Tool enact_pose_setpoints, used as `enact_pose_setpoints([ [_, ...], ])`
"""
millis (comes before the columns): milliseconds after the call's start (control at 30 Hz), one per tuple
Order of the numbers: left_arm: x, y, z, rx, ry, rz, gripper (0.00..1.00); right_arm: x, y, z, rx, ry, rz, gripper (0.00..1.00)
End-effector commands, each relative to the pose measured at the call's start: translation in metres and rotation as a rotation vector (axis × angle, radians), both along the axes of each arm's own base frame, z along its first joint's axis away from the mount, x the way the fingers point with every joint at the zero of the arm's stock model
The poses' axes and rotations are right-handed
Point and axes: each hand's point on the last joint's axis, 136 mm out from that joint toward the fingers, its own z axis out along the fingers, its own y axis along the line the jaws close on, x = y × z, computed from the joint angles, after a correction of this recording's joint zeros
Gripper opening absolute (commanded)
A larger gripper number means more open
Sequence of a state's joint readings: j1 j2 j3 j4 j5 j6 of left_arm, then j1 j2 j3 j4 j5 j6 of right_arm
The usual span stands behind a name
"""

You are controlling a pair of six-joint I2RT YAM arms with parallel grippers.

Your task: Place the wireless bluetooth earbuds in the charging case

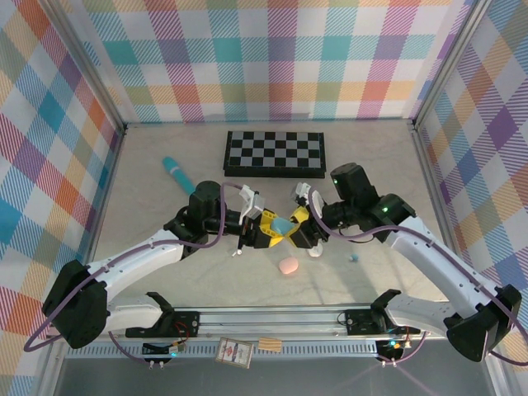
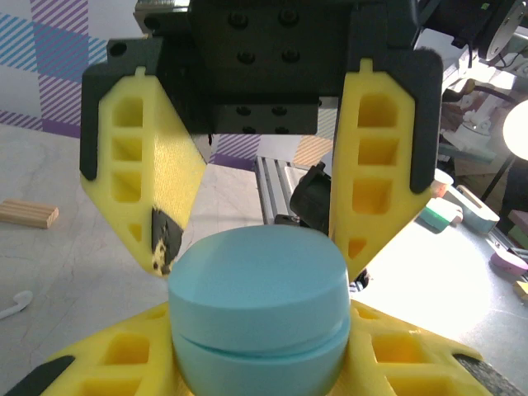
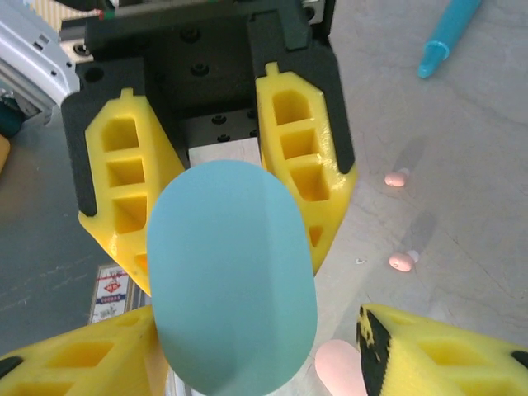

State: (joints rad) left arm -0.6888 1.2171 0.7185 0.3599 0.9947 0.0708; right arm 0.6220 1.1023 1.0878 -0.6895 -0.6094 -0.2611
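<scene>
Showing a smooth pale-blue shell, lid seamed shut, charging case (image 2: 257,330) sat clamped in left gripper (image 3: 231,256); right gripper (image 2: 257,260) jaws stood apart.

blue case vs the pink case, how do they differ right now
Colour: the blue case is pale blue, the pink case is pink. Pose: the blue case is held up off the table in the left gripper; the pink case lies loose on the table, nearer the arm bases. Both are smooth, rounded pebbles.
</scene>
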Motion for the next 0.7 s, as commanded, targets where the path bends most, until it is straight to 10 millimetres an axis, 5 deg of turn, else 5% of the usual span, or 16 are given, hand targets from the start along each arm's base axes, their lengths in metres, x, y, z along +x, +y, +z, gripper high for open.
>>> enact_pose_setpoints([
  [0, -0.020, 0.003, 0.003, -0.026, -0.026, -0.085, 0.29, 0.021, -0.004, 0.019, 0.055, -0.079, -0.082, 0.64],
  [267, -0.018, 0.003, 0.002, -0.026, -0.048, -0.068, 0.29, 0.030, -0.009, 0.027, 0.075, -0.110, -0.140, 0.75],
  [533, 0.006, 0.003, 0.004, -0.074, -0.111, 0.091, 0.29, 0.009, -0.012, 0.062, 0.208, -0.220, -0.081, 0.91],
  [667, 0.020, 0.006, 0.008, -0.106, -0.157, 0.189, 0.29, 0.028, -0.030, 0.079, 0.286, -0.236, -0.252, 0.92],
])
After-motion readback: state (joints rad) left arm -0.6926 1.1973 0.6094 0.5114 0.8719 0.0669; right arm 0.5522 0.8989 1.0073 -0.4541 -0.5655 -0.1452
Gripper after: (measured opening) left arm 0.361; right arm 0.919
